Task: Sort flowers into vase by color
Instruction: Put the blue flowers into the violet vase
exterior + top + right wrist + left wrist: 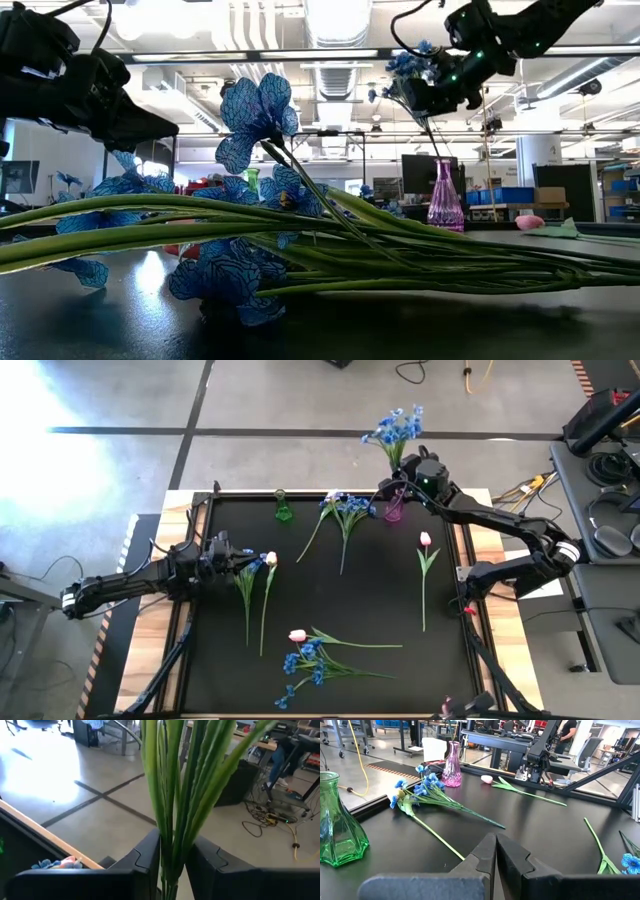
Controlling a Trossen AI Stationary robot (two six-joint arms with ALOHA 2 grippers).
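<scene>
My right gripper (408,482) is shut on a bunch of blue flowers (398,428), held up over the purple vase (393,510) at the table's far right. In the low view the stems slant down from that gripper (437,92) to the vase's mouth (442,162). My left gripper (238,556) is shut and holds nothing. It hovers at the table's left, beside a blue flower and a white tulip (268,560) lying flat. More flowers lie on the table: a blue bunch (346,508), a pink tulip (425,540), and another pink tulip (297,635) with a blue bunch (308,658). My right gripper pinches the blue bunch by its green stems (172,845), between the two fingers (145,857), below the blossoms. The fingers lie across the stems. The bunch stands nearly upright, lifted clear of the table, blossoms (405,65) above the fingers and stem ends down at the purple vase.
A green glass vase (283,508) stands at the far edge, left of the middle, and shows close by in the left wrist view (337,822). Bare black mat lies in the table's middle (380,595). A raised frame (465,610) borders the mat.
</scene>
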